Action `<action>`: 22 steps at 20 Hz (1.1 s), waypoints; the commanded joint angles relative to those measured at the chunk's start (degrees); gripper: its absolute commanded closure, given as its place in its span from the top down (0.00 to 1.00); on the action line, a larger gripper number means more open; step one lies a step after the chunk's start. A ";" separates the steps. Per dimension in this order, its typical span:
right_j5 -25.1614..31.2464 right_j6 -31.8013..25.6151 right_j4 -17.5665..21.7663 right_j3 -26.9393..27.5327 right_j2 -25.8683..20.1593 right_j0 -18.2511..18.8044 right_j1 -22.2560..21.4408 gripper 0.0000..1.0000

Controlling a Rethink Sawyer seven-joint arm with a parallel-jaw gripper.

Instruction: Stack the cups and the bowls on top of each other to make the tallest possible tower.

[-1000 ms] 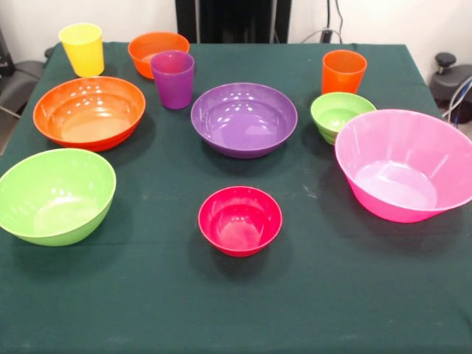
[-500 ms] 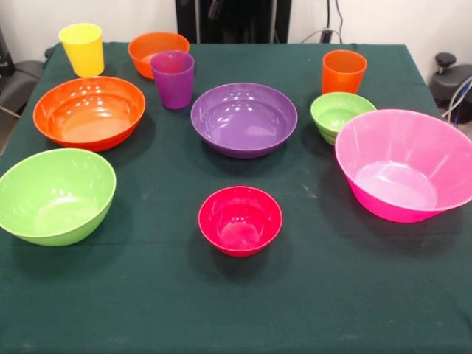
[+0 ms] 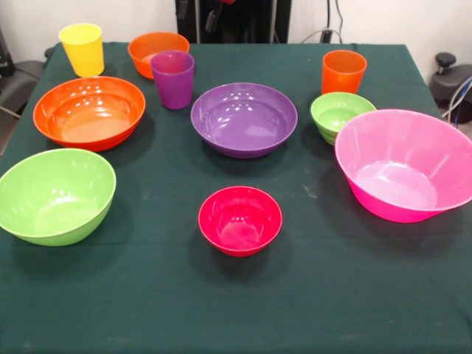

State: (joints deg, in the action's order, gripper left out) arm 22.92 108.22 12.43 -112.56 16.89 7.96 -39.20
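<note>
Across the green cloth (image 3: 155, 295), ten separate pieces stand upright, none stacked.
At the top edge the gripper (image 3: 215, 15) barely shows; whether its fingers are spread or closed, or holding anything, I cannot tell. Just below and left of it sit the small orange bowl (image 3: 155, 48), purple cup (image 3: 172, 79) and yellow cup (image 3: 82, 49). Below it lies the purple bowl (image 3: 244, 119), lower still the red bowl (image 3: 240, 220). Left are the large orange bowl (image 3: 89, 112) and lime bowl (image 3: 55, 195); right, the orange cup (image 3: 344, 71), small green bowl (image 3: 341, 115) and pink bowl (image 3: 405, 164).
</note>
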 commanded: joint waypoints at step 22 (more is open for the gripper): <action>-4.08 -0.48 8.40 2.61 -9.77 6.40 6.56 1.00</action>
State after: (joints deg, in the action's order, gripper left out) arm 22.91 108.22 17.05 -112.52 14.24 13.74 -34.96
